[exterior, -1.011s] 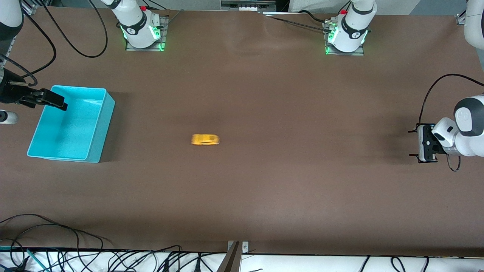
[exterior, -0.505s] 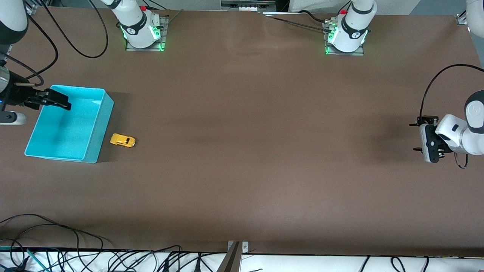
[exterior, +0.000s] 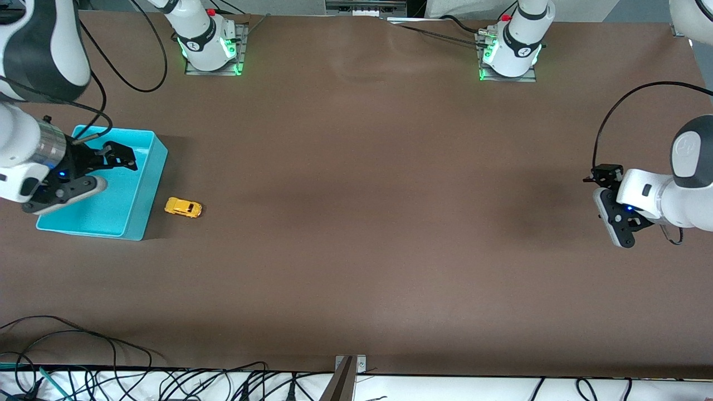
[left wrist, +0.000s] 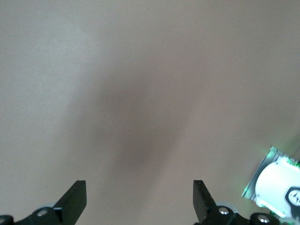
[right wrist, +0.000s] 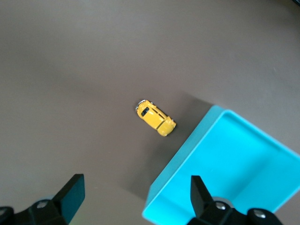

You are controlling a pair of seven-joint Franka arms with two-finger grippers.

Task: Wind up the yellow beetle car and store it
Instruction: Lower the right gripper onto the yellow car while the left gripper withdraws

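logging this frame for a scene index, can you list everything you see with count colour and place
yellow beetle car: one, yellow-orange, on the table beside the bin, a small gap between them
bin: one, turquoise, open top, at the right arm's end of the table
table: one, brown
cables: many, black, along the table edge nearest the front camera
arm bases: two, white with green lights, along the table edge farthest from the front camera
right gripper: one, black, open, over the bin
left gripper: one, open, over bare table at the left arm's end
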